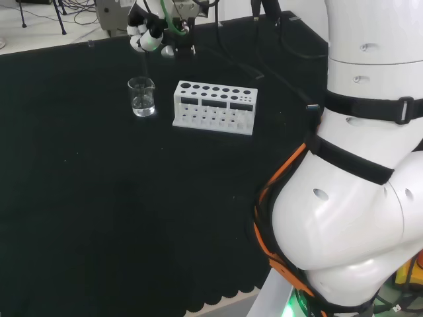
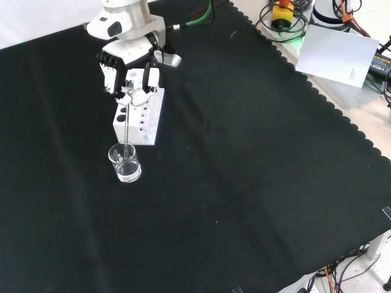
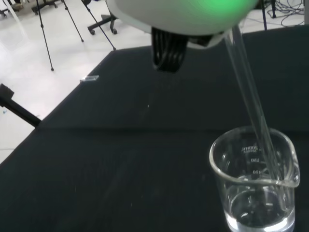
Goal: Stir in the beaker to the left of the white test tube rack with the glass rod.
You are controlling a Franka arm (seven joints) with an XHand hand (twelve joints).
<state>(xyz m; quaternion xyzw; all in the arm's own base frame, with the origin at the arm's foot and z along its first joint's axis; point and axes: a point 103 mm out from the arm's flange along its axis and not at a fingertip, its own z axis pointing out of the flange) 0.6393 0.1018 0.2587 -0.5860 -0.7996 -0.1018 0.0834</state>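
Note:
A clear glass beaker (image 1: 142,96) (image 2: 125,163) (image 3: 254,180) with some clear liquid stands left of the white test tube rack (image 1: 214,107) (image 2: 140,114) in the head view. The black and white hand (image 1: 151,38) (image 2: 130,78) hangs above the beaker, its fingers curled round a glass rod (image 1: 141,66) (image 2: 126,131) (image 3: 251,96). The rod slants down from the hand and its lower end is inside the beaker, in the liquid.
The arm's own white links (image 1: 357,165) take up the right of the head view. A white sheet of paper (image 2: 341,52) and cables lie beyond the cloth's scalloped edge in the front view. Black cloth (image 2: 244,183) stretches around the beaker and rack.

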